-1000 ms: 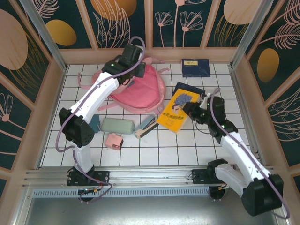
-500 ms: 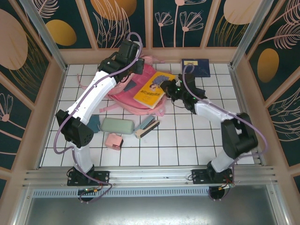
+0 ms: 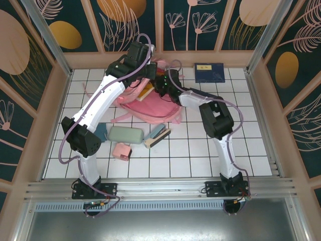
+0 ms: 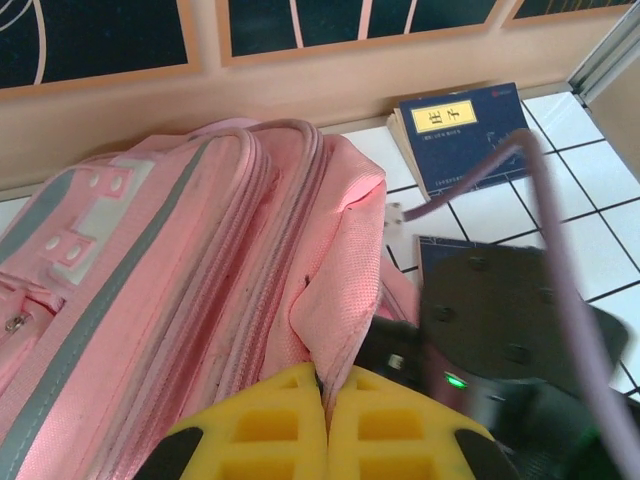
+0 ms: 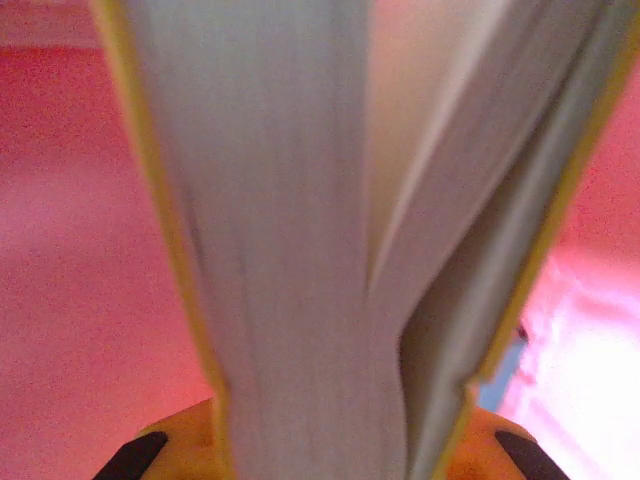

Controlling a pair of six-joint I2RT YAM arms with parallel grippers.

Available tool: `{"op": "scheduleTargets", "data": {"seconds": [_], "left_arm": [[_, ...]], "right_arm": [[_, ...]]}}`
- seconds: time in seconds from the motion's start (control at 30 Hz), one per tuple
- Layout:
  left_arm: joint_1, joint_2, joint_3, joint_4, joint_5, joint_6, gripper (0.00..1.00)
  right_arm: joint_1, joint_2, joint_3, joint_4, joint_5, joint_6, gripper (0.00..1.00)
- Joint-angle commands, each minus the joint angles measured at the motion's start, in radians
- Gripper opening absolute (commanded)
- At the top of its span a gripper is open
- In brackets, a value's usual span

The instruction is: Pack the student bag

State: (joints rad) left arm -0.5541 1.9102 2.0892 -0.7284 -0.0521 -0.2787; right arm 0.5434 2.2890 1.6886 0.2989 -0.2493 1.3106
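At 12 o'clock on the tiled surface [image 3: 200,150], seen from above, lies the pink student bag [image 3: 155,108]. The left gripper [image 3: 144,74] is at its top edge, and the right gripper [image 3: 159,86] holds a yellow book [image 3: 145,94] in its mouth. The left wrist view has that gripper clamped on a fold of the bag's fabric, with a blue book [image 4: 465,130] at 1 o'clock. The right wrist view has its gripper clamped on the yellow book, surrounded by pink.

1 dark blue book [image 3: 209,72] by the far wall [image 3: 210,58] (flat); nearer, green case [image 3: 126,134], pink box [image 3: 122,150]
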Motion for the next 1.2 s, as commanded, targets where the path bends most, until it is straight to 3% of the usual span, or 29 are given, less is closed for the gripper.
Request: {"op": "scheduleTargets", "data": {"seconds": [0.0,0.07,0.1,0.13,0.2,0.27,0.4,0.5,0.73,0.97,1.17], "left_arm": [[0.006,-0.011,0.047,0.131,0.022,-0.036,0.00],[0.012,0.001,0.043,0.134,0.017,-0.036,0.00],[0.018,0.008,0.042,0.132,0.016,-0.043,0.00],[0.028,0.012,0.033,0.136,0.020,-0.053,0.00],[0.046,-0.003,-0.016,0.169,0.033,-0.073,0.00],[0.059,-0.029,-0.070,0.210,0.046,-0.085,0.00],[0.074,-0.059,-0.126,0.254,0.058,-0.102,0.00],[0.077,-0.066,-0.141,0.268,0.062,-0.109,0.00],[0.083,-0.084,-0.142,0.275,0.040,-0.113,0.00],[0.118,-0.102,-0.154,0.278,0.068,-0.146,0.00],[0.122,-0.138,-0.187,0.304,0.074,-0.151,0.00]], "right_arm": [[0.033,0.193,0.319,-0.069,0.012,0.034,0.00],[0.052,0.316,0.519,-0.137,0.004,-0.009,0.00],[0.062,0.389,0.644,-0.189,0.000,-0.039,0.11],[0.069,0.458,0.772,-0.235,-0.009,-0.064,0.31],[0.072,0.543,0.918,-0.301,-0.030,-0.082,0.47],[0.071,0.524,0.896,-0.309,-0.031,-0.114,0.62],[0.067,0.302,0.551,-0.125,-0.024,-0.162,0.78],[0.061,0.176,0.346,-0.007,-0.019,-0.188,0.79],[0.060,0.062,0.184,0.078,-0.044,-0.236,0.80],[0.047,-0.112,-0.075,0.200,0.016,-0.260,0.81],[0.014,-0.295,-0.300,0.274,-0.013,-0.333,0.78]]}}
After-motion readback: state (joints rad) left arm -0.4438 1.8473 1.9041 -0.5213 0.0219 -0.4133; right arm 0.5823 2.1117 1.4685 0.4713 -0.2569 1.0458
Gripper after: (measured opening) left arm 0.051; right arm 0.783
